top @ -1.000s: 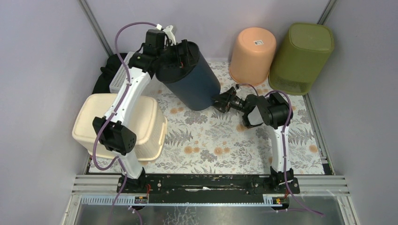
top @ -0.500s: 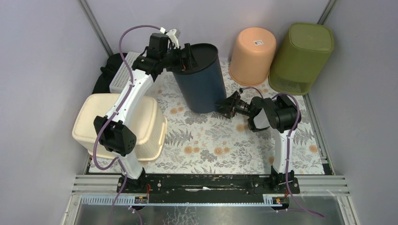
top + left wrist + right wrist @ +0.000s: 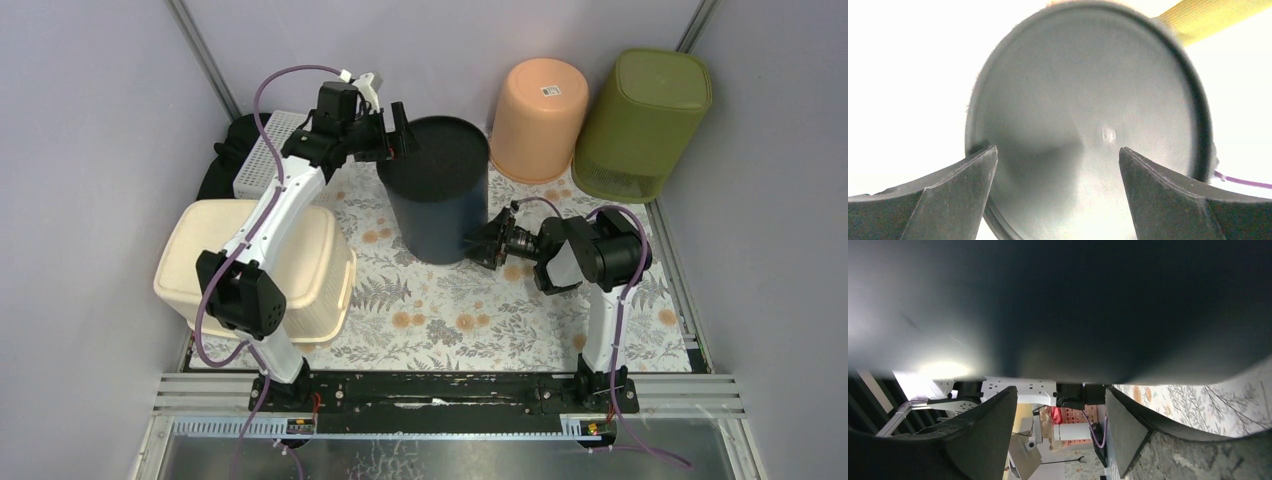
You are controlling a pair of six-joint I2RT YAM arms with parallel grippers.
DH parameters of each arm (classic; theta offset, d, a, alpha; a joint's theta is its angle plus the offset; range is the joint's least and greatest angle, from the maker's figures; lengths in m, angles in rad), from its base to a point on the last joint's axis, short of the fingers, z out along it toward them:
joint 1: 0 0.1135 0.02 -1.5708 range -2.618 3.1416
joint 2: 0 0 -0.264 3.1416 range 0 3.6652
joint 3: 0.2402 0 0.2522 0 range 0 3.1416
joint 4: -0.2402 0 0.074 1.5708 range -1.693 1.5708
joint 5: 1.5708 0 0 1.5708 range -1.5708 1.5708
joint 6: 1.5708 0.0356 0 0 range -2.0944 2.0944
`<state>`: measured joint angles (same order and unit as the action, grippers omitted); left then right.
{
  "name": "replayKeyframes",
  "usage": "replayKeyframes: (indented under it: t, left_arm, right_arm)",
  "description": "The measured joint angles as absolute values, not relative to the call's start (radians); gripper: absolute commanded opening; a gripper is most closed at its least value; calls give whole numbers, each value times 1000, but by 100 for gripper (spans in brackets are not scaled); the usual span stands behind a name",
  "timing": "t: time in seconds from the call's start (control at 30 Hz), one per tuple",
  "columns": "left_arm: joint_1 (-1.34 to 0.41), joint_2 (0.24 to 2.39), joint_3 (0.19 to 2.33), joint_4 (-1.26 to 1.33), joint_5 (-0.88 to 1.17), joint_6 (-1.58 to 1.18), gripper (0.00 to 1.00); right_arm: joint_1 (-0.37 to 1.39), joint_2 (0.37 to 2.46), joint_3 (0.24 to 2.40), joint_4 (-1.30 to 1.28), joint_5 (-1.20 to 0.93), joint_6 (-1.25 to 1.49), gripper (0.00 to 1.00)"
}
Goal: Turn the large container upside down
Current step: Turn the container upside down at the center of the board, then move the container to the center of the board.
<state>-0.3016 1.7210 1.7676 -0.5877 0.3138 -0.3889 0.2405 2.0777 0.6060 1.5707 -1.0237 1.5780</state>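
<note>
The dark container (image 3: 436, 205) is standing at the back of the flowered surface (image 3: 430, 310), its flat base apparently facing up. I am therefore judging the flip done, and the next move as backing both arms clear without knocking it. The left pincer (image 3: 400, 133) is hanging wide open by the top edge and the right pincer (image 3: 482, 241) partly open by the lower wall, both gripping nothing.

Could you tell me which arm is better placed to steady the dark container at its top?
Left, probably: the left gripper is open at the upturned base of the dark container; the right gripper sits low beside it.
</note>
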Motion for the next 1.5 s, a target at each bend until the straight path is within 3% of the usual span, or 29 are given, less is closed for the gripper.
replayKeyframes:
  t: [0.3,0.5,0.93,1.1,1.23,1.5]
  left_arm:
    - [-313,1666,1697,-546,355,-401,100]
    - [-313,1648,1679,-545,364,-412,100]
    - [-313,1547,1675,-547,368,-443,100]
    - [-312,1498,1680,-567,391,-461,100]
    - [-312,1447,1689,-612,435,-469,100]
    - [-312,1197,1652,-712,449,-474,100]
  right_arm:
    - [240,2103,570,1557,-1050,1501,75]
    - [240,2082,570,1353,-1047,1340,75]
    - [249,1688,551,749,-1001,967,79]
    - [357,1608,566,657,-967,947,79]
    - [440,1664,650,651,-949,991,79]
    - [455,2050,1002,908,-908,1245,79]
